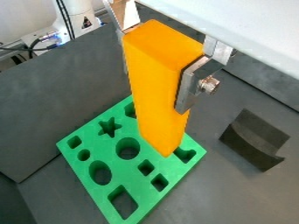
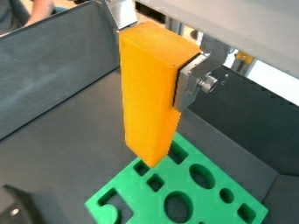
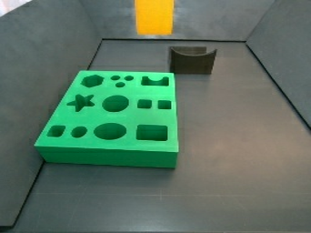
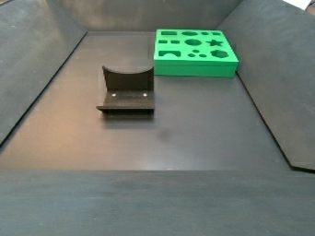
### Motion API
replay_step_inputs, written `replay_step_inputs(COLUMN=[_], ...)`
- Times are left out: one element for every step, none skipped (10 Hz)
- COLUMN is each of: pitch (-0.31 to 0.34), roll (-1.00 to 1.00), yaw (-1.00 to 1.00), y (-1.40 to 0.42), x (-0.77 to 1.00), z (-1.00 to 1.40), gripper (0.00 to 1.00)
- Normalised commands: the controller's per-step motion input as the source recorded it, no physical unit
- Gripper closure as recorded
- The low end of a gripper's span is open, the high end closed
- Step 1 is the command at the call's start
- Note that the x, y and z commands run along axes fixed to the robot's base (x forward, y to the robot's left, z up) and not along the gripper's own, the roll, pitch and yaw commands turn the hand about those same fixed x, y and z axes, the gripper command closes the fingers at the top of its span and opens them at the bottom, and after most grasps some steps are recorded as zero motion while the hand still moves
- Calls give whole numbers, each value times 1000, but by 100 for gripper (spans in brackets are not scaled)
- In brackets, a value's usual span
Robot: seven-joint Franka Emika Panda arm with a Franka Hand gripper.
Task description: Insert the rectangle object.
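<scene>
Gripper [image 1: 163,54] pinches the top of the orange block [image 1: 158,87], hanging upright well above the green board [image 1: 128,162] near the floor's far edge. If it drops off-line or twisted, the block could jam on the rim of a hole — or slip in the fingers [image 1: 193,83].

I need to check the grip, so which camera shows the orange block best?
A wrist view: the rectangle object shows nearly whole, clamped in the gripper above the green board. A side view catches only its lower end; the remaining side view misses it.
</scene>
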Motion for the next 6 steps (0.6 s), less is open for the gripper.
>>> replay_step_inputs(pitch=[-111,-36,0,16,0,0], roll=[17,53,0,0,0,-87], yaw=[-206,-103,-111,-94,-14,0], y=[-783,-880,-763,-449,-23,0], x=[137,49,86,151,40,20], z=[-903,-1000,-1000,-1000,-709,-529], gripper=[100,100,100,100,100,100])
